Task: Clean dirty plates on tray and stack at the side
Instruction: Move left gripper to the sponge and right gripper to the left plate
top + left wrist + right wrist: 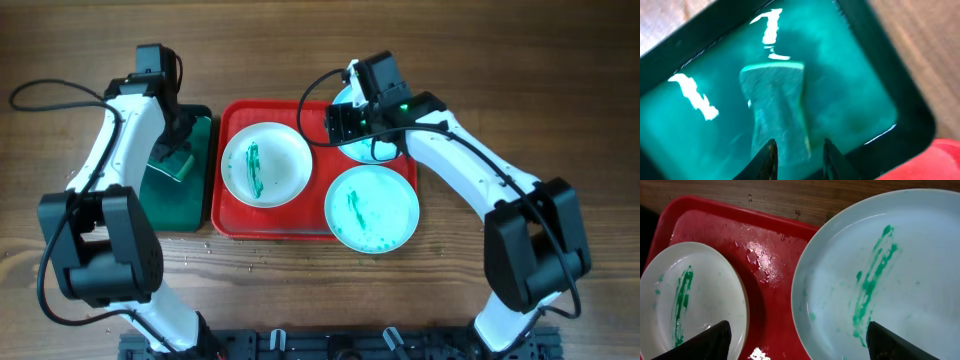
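Note:
The red tray (228, 222) holds a white plate (262, 163) with a green streak. A mint-blue plate (372, 207) with green specks lies over the tray's front right rim. A second mint-blue plate (352, 150) at the back right is mostly hidden under my right gripper (340, 125). In the right wrist view that gripper (800, 345) is wide open and empty above the tray (770, 255), between the white plate (690, 300) and a streaked mint-blue plate (880, 270). My left gripper (180, 150) is open, its fingers (799, 152) still above the near end of a sponge (775, 100).
A smaller dark green tray (170, 205) holding water stands left of the red tray, with the sponge in it; it also shows in the left wrist view (880, 60). Bare wooden table surrounds both trays. Water drops lie on the red tray.

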You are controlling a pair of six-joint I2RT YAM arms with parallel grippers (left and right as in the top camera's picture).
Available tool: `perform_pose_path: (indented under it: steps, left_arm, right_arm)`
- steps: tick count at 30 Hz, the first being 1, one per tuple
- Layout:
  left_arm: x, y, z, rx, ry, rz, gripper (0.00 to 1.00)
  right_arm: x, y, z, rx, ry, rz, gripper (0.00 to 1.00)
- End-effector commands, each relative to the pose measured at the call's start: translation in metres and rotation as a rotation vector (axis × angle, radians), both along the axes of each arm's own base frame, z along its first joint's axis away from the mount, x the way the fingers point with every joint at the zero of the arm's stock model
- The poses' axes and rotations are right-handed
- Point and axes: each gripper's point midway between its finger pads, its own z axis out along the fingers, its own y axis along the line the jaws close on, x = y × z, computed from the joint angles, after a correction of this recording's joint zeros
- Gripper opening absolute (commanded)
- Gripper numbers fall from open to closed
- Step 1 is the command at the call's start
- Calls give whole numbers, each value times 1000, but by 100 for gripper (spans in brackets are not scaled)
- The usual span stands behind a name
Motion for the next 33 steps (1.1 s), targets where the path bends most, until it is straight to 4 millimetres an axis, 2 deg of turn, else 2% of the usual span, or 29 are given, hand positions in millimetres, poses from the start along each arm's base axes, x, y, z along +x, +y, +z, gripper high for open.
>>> perform_pose_path:
  steps: [1, 5, 12, 22, 25, 27, 29, 33]
  left_arm:
    - [3, 18, -3, 36, 13, -17, 24]
    - [-6, 29, -17, 7, 61, 17, 25]
    - [-13, 28, -20, -5, 92, 18, 31]
    - [-13, 28, -21, -5, 90, 23, 35]
    - [-10, 28, -26, -7, 74, 41, 29]
    - [-12, 23, -39, -36, 69, 63, 22]
    - [-9, 20, -50, -59, 65, 57, 19]
    - [4, 8, -67, -116, 60, -41, 11]
  right_arm:
    - [7, 1, -9, -13, 6, -14, 87]
    - [8, 1, -12, -12, 10, -17, 87]
    - [11, 5, -22, -3, 11, -12, 87]
    - [10, 5, -22, -3, 13, -10, 88]
    - [10, 5, -22, -3, 14, -11, 87]
    - [10, 5, -22, 0, 16, -9, 87]
    - [10, 6, -22, 2, 16, -7, 87]
    - [9, 6, -22, 3, 16, -7, 87]
